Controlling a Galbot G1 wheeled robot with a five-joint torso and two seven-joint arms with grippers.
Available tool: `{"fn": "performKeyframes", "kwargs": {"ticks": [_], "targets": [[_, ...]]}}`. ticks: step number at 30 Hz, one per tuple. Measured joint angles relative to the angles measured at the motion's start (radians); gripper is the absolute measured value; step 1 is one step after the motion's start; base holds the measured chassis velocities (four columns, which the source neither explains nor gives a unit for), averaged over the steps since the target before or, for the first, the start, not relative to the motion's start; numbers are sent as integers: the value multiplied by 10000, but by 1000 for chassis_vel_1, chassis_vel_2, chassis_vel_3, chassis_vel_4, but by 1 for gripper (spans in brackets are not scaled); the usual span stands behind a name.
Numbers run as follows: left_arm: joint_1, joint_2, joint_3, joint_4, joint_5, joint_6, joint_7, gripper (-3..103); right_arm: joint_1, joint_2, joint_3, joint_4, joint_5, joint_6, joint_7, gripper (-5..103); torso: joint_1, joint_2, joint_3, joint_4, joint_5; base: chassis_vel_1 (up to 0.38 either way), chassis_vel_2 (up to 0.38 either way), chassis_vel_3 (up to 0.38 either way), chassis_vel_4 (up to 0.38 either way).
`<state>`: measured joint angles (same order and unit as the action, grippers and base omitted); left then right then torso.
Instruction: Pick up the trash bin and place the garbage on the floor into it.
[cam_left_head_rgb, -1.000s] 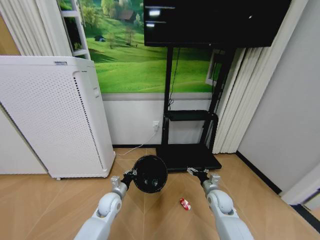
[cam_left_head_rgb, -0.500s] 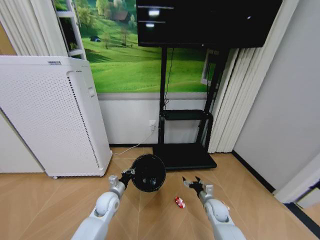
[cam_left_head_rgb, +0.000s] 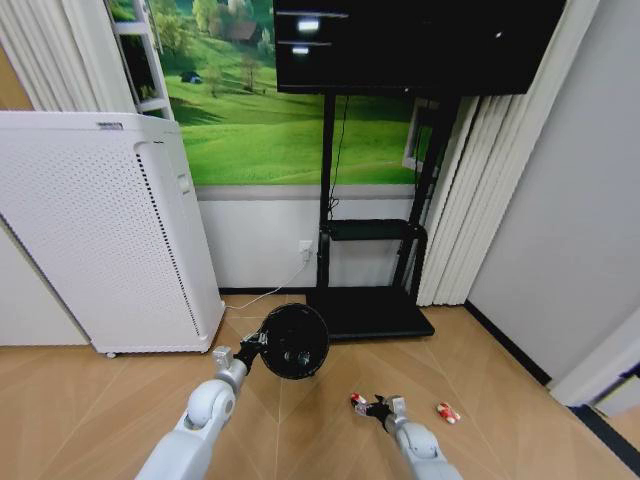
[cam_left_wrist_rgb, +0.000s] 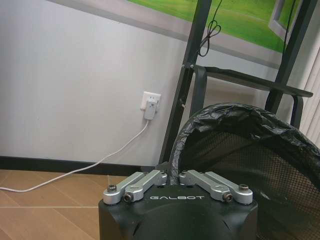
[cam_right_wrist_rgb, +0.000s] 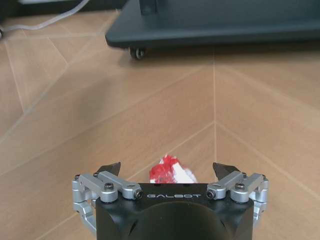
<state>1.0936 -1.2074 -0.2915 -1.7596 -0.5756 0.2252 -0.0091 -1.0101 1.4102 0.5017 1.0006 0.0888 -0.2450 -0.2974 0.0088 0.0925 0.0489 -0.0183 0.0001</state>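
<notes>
The trash bin (cam_left_head_rgb: 293, 341), a small black wire-mesh basket with a black liner, is tipped with its mouth facing me and held off the floor (cam_left_head_rgb: 100, 400). My left gripper (cam_left_head_rgb: 252, 345) is shut on its rim; the left wrist view shows the left gripper (cam_left_wrist_rgb: 174, 177) clamped on the rim of the trash bin (cam_left_wrist_rgb: 240, 150). My right gripper (cam_left_head_rgb: 372, 406) is low over the floor and open. A red-and-white wrapper (cam_right_wrist_rgb: 165, 172) lies between the open fingers of the right gripper (cam_right_wrist_rgb: 167, 166). This wrapper (cam_left_head_rgb: 357, 401) has a second one (cam_left_head_rgb: 447, 412) to its right.
A tall white perforated appliance (cam_left_head_rgb: 110, 230) stands at the left. The black wheeled TV stand base (cam_left_head_rgb: 370, 315) sits just beyond the bin, with a white cable (cam_left_wrist_rgb: 75, 170) running to a wall socket. Curtains and a grey wall close off the right side.
My right arm has dropped and drawn in toward the floor, putting its open gripper around the nearer wrapper. The second wrapper has come into view. The left gripper still holds the bin.
</notes>
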Motion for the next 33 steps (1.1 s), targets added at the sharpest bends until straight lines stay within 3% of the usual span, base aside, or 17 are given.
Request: {"fn": "performKeyframes", "kwargs": {"ticks": [13, 25, 27, 31, 33], "targets": [[168, -28, -337, -76, -55, -12, 270, 4, 948, 375, 463, -2202, -895, 728, 359, 100, 0, 0, -1, -1, -1, 0, 0, 0, 0], [123, 115, -452, -124, -254, -16, 325, 4, 1150, 477, 565, -2619, -1133, 834, 648, 100, 0, 0, -1, -1, -1, 0, 0, 0, 0], [123, 125, -465, -125, -266, -16, 327, 4, 1153, 489, 567, -2619, -1135, 834, 692, 90, 0, 0, -1, -1, -2, 0, 0, 0, 0], [125, 133, -502, -136, -284, -16, 353, 4, 1155, 499, 572, -2607, -1135, 835, 754, 79, 0, 1, -2, -1, -2, 0, 0, 0, 0], [147, 134, -535, -162, -295, -17, 373, 4, 1144, 491, 572, -2557, -1179, 842, 799, 62, 0, 0, -2, -2, -2, 0, 0, 0, 0]]}}
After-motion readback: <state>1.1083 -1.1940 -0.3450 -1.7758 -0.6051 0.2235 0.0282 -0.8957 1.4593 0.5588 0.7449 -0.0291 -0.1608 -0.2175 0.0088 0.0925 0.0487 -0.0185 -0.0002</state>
